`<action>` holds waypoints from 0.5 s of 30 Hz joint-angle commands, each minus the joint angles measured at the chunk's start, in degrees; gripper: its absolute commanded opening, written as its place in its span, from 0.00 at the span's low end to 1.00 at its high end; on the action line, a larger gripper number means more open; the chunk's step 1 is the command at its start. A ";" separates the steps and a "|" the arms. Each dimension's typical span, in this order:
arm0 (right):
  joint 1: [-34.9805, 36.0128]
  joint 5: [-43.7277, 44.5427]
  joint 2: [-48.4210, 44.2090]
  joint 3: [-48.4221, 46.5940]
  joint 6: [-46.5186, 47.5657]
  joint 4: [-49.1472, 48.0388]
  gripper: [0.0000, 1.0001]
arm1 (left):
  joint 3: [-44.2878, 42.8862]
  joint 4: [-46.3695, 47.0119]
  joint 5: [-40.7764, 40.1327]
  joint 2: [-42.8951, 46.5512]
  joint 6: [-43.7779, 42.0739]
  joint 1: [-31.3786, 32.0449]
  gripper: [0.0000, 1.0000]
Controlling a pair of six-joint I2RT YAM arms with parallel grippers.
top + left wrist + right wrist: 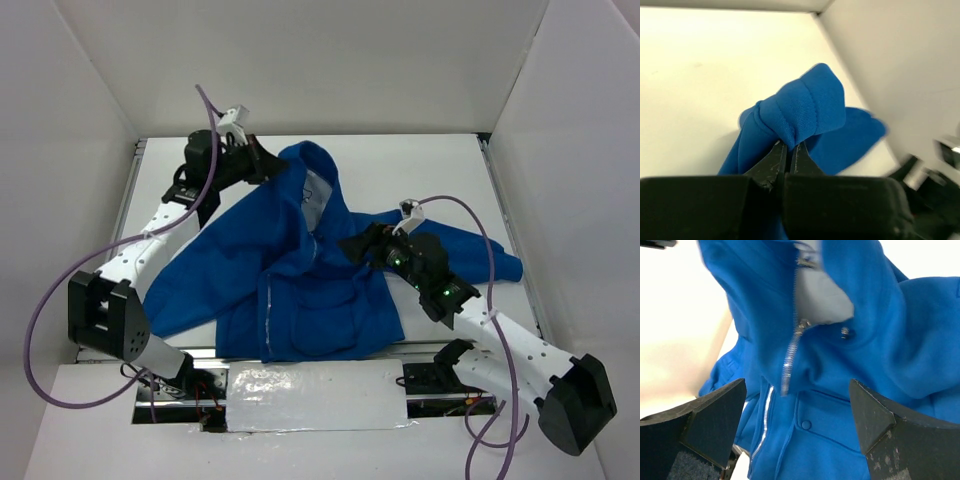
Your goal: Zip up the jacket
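Observation:
The blue jacket (300, 290) lies front up across the white table, its collar toward the back and its hem at the near edge. My left gripper (268, 165) is at the collar's left side, shut on a bunched fold of the blue fabric (800, 107). My right gripper (358, 245) hovers open over the jacket's chest, right of the zipper (268, 310), with nothing between its fingers. In the right wrist view the silver zipper slider (801, 326) sits partway up, with white lining (822, 302) showing above it. A flap pocket snap (806, 424) lies below the open right gripper (797, 390).
White walls (90, 90) close in the table on the left, back and right. A shiny silver strip (315, 395) runs along the near edge between the arm bases. Purple cables (40, 310) loop off both arms. The jacket's right sleeve (480, 262) reaches toward the right wall.

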State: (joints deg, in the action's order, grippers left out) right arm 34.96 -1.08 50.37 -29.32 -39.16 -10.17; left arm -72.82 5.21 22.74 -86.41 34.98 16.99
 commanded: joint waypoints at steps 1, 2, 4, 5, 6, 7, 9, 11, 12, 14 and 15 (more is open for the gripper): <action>-4.10 -8.30 1.38 0.14 2.15 -6.86 0.90 | 1.53 13.31 13.70 2.38 6.05 -1.00 0.00; -5.07 -12.06 2.44 -0.38 2.59 -7.83 0.90 | 2.15 15.07 15.12 2.74 8.76 -1.35 0.00; -6.39 -14.20 5.86 -2.22 5.57 -9.07 0.90 | 5.48 25.12 18.90 3.70 13.16 -2.49 0.00; -6.40 -15.78 7.01 -2.84 8.45 -9.68 0.90 | 8.45 29.81 22.66 3.97 19.19 -3.45 0.00; -6.31 -16.40 8.15 -3.63 9.70 -9.86 0.90 | 9.79 34.64 24.35 3.88 22.29 -3.81 0.00; -6.39 -16.23 10.60 -5.55 10.76 -9.34 0.90 | 11.28 43.56 27.24 3.62 28.07 -4.25 0.00; -6.31 -11.25 13.16 -7.85 11.47 -7.33 0.90 | 11.56 48.91 29.45 2.57 31.89 -4.78 0.00; -6.31 -6.15 17.37 -11.80 10.42 -5.39 0.90 | 11.91 51.99 30.86 2.48 33.74 -4.69 0.00; -6.31 -1.60 18.87 -13.29 9.89 -2.86 0.90 | 12.00 51.57 30.96 3.08 33.40 -4.78 0.00; -6.39 0.46 22.73 -17.86 8.93 -0.99 0.90 | 12.08 46.94 30.70 4.66 30.24 -4.78 0.00; -6.22 0.73 23.63 -19.44 8.49 -1.16 0.90 | 12.17 45.60 30.61 5.20 29.19 -4.69 0.00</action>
State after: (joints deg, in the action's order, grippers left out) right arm 28.73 -6.13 71.64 -43.13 -30.83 -12.51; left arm -59.46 42.48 50.11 -84.68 62.96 12.21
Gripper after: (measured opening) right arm 0.904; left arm 0.054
